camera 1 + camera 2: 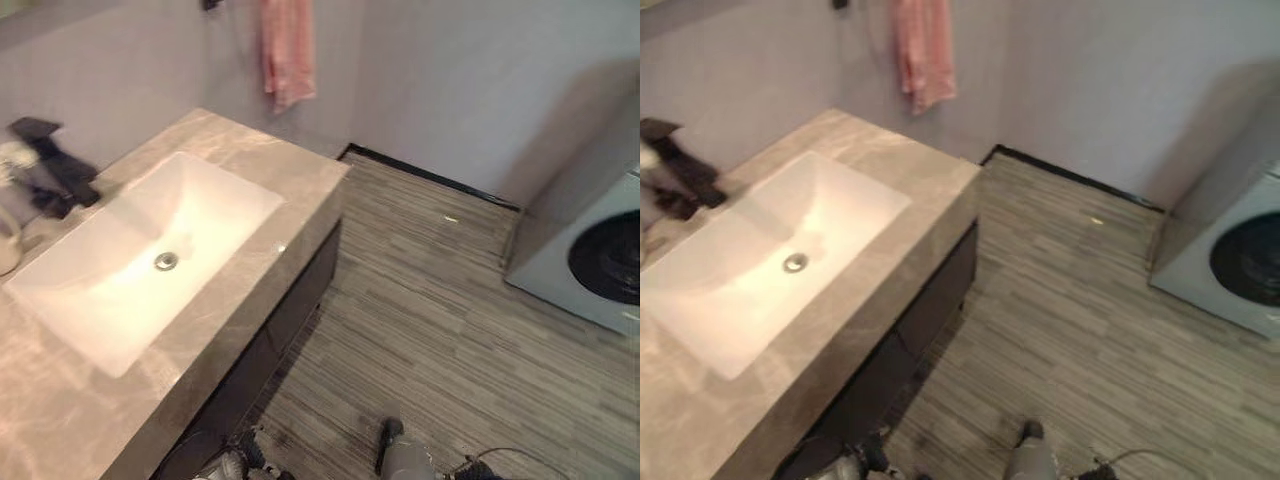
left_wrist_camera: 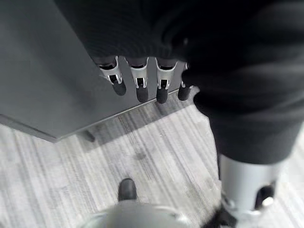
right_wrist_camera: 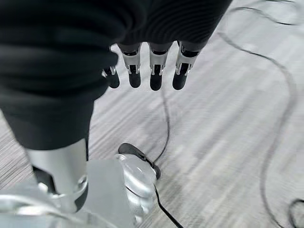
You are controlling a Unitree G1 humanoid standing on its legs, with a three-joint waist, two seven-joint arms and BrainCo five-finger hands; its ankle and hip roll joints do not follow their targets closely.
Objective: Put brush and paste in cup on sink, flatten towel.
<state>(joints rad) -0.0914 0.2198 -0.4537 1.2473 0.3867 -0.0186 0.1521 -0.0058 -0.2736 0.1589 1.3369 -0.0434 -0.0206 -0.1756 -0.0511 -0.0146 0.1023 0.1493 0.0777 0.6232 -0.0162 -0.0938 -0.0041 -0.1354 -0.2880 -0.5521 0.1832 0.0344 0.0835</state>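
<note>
Far left, by the dark faucet (image 1: 55,165), a pale cup (image 1: 8,245) edge showed on the counter (image 1: 250,160); brush and paste could not be made out. White basin (image 1: 150,260) sat at the left. Pink towel (image 1: 288,50) hung bunched on the wall. Left hand (image 2: 142,78) and right hand (image 3: 152,66) hung low, fingers straight, holding nothing, the left close to the cabinet front. No step looked begun; next calls for approaching the counter.
</note>
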